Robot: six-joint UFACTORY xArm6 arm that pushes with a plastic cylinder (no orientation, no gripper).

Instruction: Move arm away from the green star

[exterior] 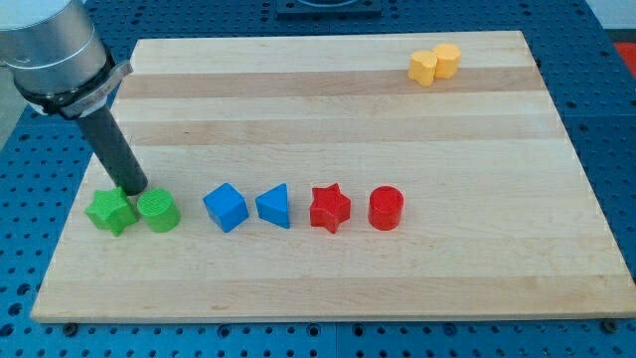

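The green star (109, 211) lies at the view's lower left of the wooden board (328, 129). A green cylinder (158, 212) stands right beside it on its right. My tip (135, 190) is at the end of the dark rod, just above the gap between the green star and the green cylinder, very close to both. I cannot tell whether it touches either.
A row runs rightward from the green blocks: a blue cube (225, 207), a blue triangle (274, 206), a red star (329, 208) and a red cylinder (386, 208). Two yellow blocks (434, 65) sit together at the view's top right.
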